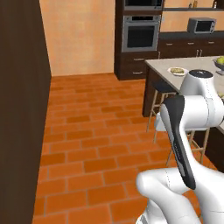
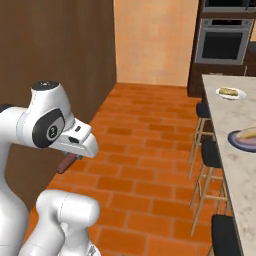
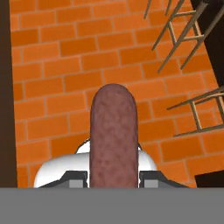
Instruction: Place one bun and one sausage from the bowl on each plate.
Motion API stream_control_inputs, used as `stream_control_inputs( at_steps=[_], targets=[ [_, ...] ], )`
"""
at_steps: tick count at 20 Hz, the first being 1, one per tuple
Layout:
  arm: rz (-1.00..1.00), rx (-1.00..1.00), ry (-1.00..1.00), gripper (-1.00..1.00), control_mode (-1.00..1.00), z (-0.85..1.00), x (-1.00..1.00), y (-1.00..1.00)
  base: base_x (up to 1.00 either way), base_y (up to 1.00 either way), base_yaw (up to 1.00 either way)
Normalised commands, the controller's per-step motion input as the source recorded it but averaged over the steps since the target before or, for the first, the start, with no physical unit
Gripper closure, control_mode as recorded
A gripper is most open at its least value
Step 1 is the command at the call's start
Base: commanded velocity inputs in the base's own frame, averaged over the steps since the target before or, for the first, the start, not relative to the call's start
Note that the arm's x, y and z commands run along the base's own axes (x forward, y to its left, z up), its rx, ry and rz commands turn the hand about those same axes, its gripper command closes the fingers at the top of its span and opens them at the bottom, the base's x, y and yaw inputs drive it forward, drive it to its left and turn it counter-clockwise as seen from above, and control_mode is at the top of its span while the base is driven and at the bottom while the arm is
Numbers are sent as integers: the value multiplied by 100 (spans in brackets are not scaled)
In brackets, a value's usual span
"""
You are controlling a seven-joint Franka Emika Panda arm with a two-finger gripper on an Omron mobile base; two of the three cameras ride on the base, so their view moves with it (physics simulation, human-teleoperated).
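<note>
My gripper (image 3: 113, 177) is shut on a reddish-brown sausage (image 3: 113, 135), which sticks out lengthwise between the jaws over the brick floor. In the right base view the sausage (image 2: 66, 163) pokes out below the hand (image 2: 75, 142), well left of the counter. On the counter's far end, the white plate (image 2: 242, 94) carries a bun (image 2: 228, 91); the plate (image 1: 184, 72) is also in the left base view. Nearer, the dark blue-grey plate (image 2: 234, 140) holds a pale bun (image 2: 247, 133) at the picture's right edge. The bowl is out of view.
The grey counter (image 2: 225, 117) runs along the right with dark bar stools (image 2: 210, 152) in front of it. A grey footed bowl of fruit (image 1: 219, 64) stands on the counter. A tall dark cabinet wall (image 1: 19, 109) is on the left, an oven (image 1: 140, 35) at the back.
</note>
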Motion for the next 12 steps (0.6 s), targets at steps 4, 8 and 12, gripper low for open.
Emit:
stream_control_inputs(
  at_steps=[4,8,12],
  targets=[
    [0,0,0,100,100,0,0,0,100,11,-3],
    [0,0,0,100,100,0,0,0,100,5,-1],
    [0,0,0,100,100,0,0,0,100,2,-5]
  ],
)
